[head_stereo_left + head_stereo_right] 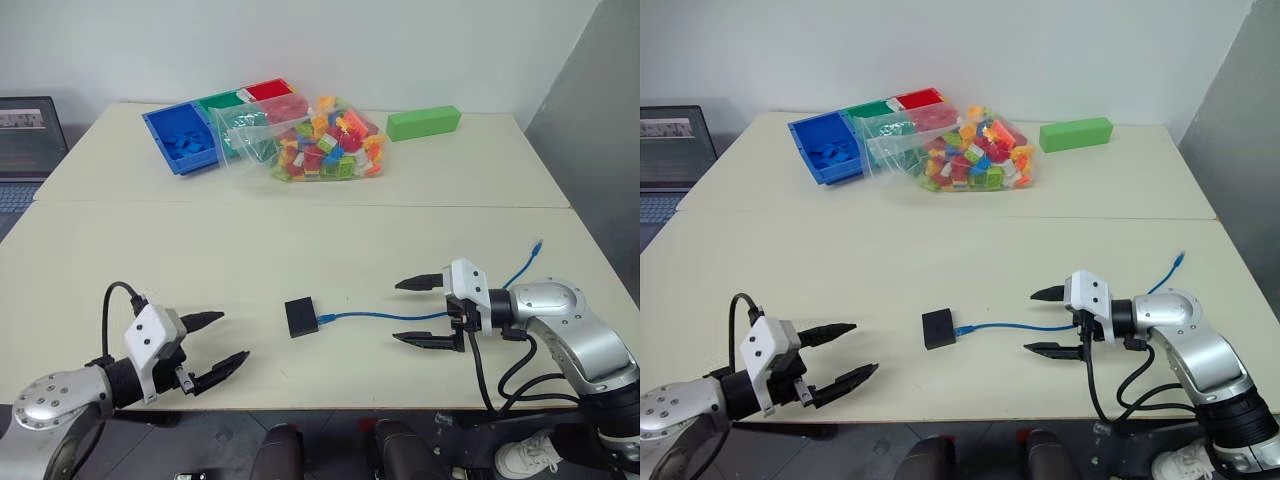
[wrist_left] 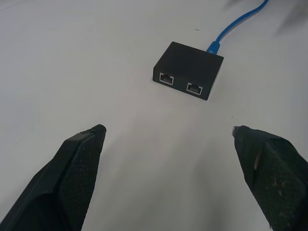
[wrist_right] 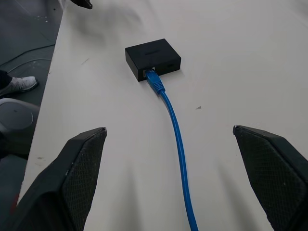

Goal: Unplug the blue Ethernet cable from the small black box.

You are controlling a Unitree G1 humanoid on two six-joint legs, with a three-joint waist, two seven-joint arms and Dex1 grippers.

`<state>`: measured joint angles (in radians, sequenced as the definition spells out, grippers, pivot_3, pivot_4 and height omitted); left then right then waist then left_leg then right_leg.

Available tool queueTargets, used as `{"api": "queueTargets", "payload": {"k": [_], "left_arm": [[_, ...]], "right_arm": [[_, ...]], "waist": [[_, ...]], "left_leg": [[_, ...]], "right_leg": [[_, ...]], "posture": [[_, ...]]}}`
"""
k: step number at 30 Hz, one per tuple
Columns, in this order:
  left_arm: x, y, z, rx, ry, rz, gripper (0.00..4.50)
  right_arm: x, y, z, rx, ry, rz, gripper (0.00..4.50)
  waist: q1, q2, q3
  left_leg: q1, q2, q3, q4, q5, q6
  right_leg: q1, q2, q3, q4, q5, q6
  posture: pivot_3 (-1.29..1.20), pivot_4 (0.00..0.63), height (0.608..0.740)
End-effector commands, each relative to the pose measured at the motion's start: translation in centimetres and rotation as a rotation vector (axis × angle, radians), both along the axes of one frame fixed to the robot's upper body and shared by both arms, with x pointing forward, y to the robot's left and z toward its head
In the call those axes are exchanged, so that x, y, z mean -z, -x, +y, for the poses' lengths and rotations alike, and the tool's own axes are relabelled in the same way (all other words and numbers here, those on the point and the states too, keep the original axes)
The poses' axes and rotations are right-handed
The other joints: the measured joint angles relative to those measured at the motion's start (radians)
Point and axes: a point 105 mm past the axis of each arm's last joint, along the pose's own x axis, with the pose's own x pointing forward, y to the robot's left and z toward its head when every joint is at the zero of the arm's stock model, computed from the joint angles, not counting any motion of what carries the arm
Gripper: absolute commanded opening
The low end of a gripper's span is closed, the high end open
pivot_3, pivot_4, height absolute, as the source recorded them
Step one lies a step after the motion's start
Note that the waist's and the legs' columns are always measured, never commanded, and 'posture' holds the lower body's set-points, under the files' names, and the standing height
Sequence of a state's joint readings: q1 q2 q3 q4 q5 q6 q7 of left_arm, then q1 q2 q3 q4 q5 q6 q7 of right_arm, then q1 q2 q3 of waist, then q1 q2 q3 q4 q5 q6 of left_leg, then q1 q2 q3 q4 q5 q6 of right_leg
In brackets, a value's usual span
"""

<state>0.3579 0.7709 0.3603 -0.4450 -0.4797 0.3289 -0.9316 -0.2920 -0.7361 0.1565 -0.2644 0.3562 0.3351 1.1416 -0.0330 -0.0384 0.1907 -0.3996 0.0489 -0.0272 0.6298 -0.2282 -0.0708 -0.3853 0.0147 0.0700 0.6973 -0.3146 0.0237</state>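
The blue cable (image 1: 385,317) lies plugged into the small black box (image 1: 300,317) mid-surface, between the left pincer (image 1: 216,352) and right pincer (image 1: 424,310), both spread wide, gripping nothing. Approach stage; next, steady the box and pinch the plug.

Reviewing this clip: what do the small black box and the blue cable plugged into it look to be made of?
The small black box looks like moulded plastic with a matte finish: even black faces, dull sheen, crisp edges. The blue cable appears to have a smooth, slightly glossy plastic or rubber jacket: it bends loosely across the table. Its plug looks like translucent blue plastic, though that is hard to confirm.
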Motion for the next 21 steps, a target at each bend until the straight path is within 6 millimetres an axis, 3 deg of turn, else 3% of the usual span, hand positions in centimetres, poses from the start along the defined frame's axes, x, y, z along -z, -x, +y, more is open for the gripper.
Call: {"api": "queueTargets", "payload": {"k": [1, 13, 18, 21], "left_arm": [[-1.6, -0.1, -0.5, 0.030, 0.003, -0.045, 4.50], [-1.9, 0.2, -1.3, 0.034, -0.008, -0.023, 4.50], [-0.6, 1.0, -1.4, 0.088, -0.057, 0.082, 4.50], [-1.0, 1.1, -1.8, 0.122, -0.032, 0.073, 4.50]], "right_arm": [[-1.4, 0.2, 0.1, -0.020, -0.017, -0.045, 4.46], [-1.0, 0.2, 0.9, -0.040, -0.015, -0.048, 4.46], [0.2, -0.7, 3.5, -0.053, -0.018, -0.050, 4.46], [1.5, -1.5, 5.1, -0.051, 0.008, -0.052, 4.46]], "waist": [[0.000, 0.000, 0.000], [0.000, 0.000, 0.000], [-0.006, 0.000, 0.000], [-0.006, 0.000, 0.000]], "left_leg": [[0.000, 0.000, 0.000, 0.000, 0.000, 0.000], [0.000, 0.000, 0.000, 0.000, 0.000, 0.000], [0.001, 0.001, 0.000, 0.000, 0.000, 0.000], [0.001, 0.000, 0.000, 0.000, 0.000, 0.000]], "right_leg": [[0.000, 0.000, 0.000, 0.000, 0.000, 0.000], [0.000, 0.000, 0.000, 0.000, 0.000, 0.000], [0.000, 0.001, 0.000, 0.000, 0.000, 0.000], [0.000, 0.001, 0.000, 0.000, 0.000, 0.000]], "posture": [[0.00, 0.150, 0.740], [0.00, 0.150, 0.740], [0.00, 0.150, 0.740], [0.00, 0.150, 0.740]]}}
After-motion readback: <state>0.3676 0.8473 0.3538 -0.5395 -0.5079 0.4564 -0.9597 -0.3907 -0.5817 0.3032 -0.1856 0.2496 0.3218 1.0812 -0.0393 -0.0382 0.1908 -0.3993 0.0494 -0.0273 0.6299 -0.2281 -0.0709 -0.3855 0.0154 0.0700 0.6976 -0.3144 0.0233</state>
